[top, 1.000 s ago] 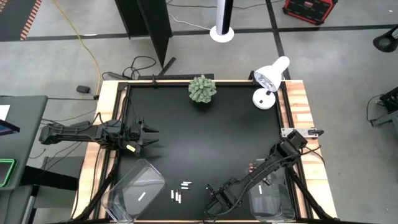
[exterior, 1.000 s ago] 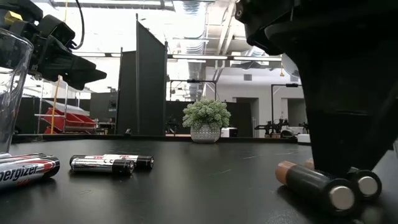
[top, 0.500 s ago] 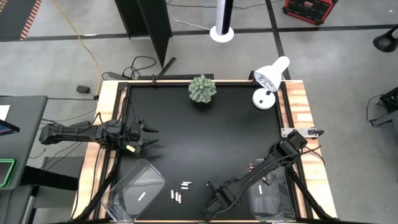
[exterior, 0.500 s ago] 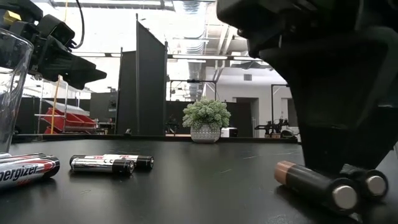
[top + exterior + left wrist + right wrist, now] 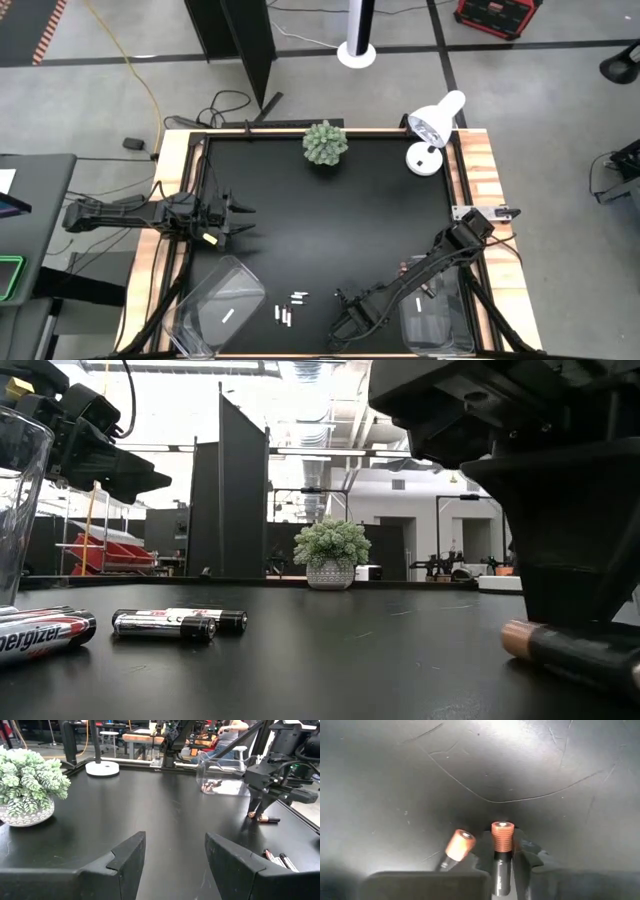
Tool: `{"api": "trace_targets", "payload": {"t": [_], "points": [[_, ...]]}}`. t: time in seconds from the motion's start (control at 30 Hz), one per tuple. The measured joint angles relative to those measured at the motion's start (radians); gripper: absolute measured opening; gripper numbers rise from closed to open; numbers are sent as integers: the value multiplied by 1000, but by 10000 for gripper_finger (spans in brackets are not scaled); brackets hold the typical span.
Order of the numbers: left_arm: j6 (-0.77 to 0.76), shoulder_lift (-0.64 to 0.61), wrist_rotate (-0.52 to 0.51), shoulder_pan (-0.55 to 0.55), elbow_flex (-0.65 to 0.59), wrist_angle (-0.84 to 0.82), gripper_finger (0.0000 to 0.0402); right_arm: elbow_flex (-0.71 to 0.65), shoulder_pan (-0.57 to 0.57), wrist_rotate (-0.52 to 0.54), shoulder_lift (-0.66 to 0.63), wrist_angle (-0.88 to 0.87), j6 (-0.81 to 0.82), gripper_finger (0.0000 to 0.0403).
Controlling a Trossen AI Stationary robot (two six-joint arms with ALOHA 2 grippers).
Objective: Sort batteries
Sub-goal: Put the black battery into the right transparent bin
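Note:
Two dark batteries with copper-red ends lie near the table's front edge. My right gripper (image 5: 345, 325) points down over them and is shut on one dark battery (image 5: 502, 850); the other (image 5: 458, 846) lies just beside it. Several white batteries (image 5: 290, 308) lie to the left, flat on the table. My left gripper (image 5: 175, 860) waits open above the table's left side. One clear bin (image 5: 215, 305) holds a white battery, and another clear bin (image 5: 220, 775) holds copper-ended ones. My right gripper pinches the battery's dark body (image 5: 502, 867) between its two fingers (image 5: 525, 862), just behind the copper-red end (image 5: 502, 834). The fingers come from above, pointing down, and lie across the battery. The battery lies on the table (image 5: 575, 655).
A potted plant (image 5: 325, 143) and a white desk lamp (image 5: 432, 130) stand at the table's far edge. The clear bins sit at the front left and front right corners. Bare black tabletop (image 5: 340, 220) spans the middle.
The two dark batteries under my right gripper have turned on the table: in the low view their flat ends faced the camera, and now one lies sideways with its copper-red end to the left. My right wrist has rolled a little.

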Motion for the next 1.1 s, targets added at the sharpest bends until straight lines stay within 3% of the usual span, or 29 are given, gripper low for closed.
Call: {"api": "trace_targets", "payload": {"t": [0.17, 1.1], "points": [[0, 0, 0, 0, 0, 0, 200, 0, 0, 0, 0, 4, -16, 17], [-7, 0, 0, 0, 0, 0, 200, 59, -12, 45, 9, -128, -113, 11]]}}
